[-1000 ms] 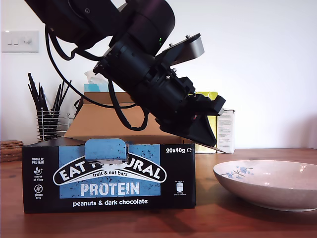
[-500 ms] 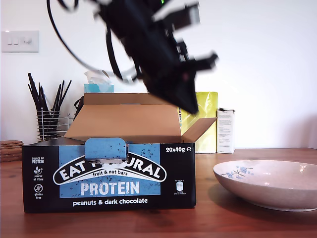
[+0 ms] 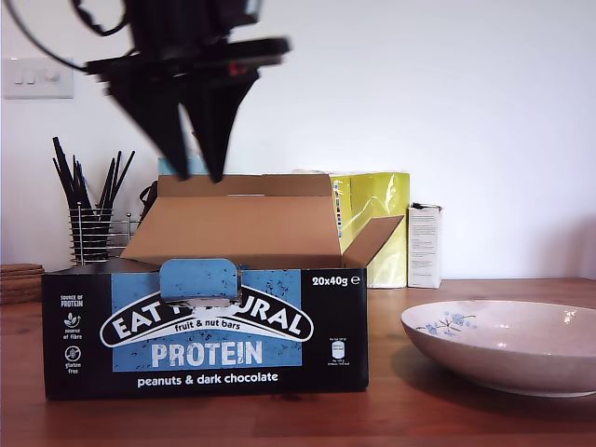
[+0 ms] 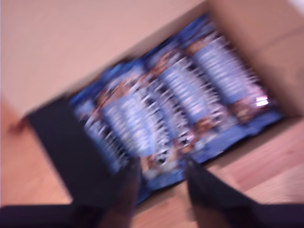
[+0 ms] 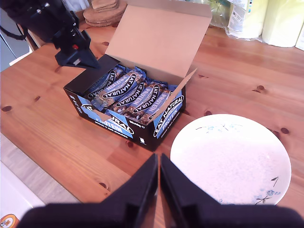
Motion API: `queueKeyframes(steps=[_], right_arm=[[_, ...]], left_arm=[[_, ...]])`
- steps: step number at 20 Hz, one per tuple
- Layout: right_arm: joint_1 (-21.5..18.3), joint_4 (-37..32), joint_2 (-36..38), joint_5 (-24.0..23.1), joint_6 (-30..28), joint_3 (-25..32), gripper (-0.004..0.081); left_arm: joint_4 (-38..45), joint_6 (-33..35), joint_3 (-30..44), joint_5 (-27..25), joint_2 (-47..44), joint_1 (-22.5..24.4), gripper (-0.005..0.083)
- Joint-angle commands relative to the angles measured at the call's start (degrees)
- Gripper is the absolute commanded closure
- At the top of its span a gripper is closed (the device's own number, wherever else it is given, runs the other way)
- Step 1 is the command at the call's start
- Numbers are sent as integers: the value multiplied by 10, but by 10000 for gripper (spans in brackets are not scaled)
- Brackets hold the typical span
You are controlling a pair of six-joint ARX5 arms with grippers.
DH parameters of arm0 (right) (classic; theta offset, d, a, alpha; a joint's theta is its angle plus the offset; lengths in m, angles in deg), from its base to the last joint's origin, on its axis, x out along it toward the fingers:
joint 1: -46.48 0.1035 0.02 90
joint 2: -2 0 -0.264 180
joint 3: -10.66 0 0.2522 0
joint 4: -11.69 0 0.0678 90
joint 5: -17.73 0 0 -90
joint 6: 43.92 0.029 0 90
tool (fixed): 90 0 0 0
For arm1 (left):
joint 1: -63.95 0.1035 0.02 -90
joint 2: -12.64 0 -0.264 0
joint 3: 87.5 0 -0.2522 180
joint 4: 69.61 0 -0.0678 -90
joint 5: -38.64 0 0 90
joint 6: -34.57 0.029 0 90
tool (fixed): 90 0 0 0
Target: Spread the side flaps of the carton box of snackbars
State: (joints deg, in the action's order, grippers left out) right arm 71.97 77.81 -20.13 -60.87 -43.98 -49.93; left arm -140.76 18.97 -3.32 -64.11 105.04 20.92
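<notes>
The carton box of snackbars (image 3: 205, 326) stands on the wooden table, its wide lid flap (image 3: 233, 228) raised at the back. A brown side flap (image 3: 374, 240) angles outward at the exterior view's right end, also visible in the second wrist view (image 5: 184, 84). At the other end a black panel (image 5: 88, 78) lies over the box's top. My first gripper (image 3: 198, 173) hangs open above that end, motion-blurred, looking down on the wrapped bars (image 4: 180, 104). My second gripper (image 5: 157, 180) is shut on nothing, high over the table beside the bowl.
A shallow white bowl (image 3: 503, 345) sits at the exterior view's right of the box. Behind stand a yellow bag (image 3: 382, 191), a slim white carton (image 3: 425, 244) and a wire holder of black sticks (image 3: 93, 223). Wooden discs (image 3: 19, 279) lie at the exterior view's left edge.
My first gripper has swung up from the flap at the exterior view's right and across to the left. That flap now stands free, angled outward.
</notes>
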Motion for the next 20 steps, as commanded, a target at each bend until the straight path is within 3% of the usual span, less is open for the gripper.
queueKeyframes(steps=[1,9,14,20], right_arm=[[0,-2,-2,0,-4,-9,783],[0,-1,-2,0,-15,-9,783],[0,-1,-2,0,-15,-9,783],[0,-2,-2,0,-15,-9,783]], left_arm=[[-3,-8,5,-4,10,4,49],[-10,-45,23,-25,10,65,49],[51,-44,75,-29,10,97,49],[89,-35,87,-19,19,116,49]])
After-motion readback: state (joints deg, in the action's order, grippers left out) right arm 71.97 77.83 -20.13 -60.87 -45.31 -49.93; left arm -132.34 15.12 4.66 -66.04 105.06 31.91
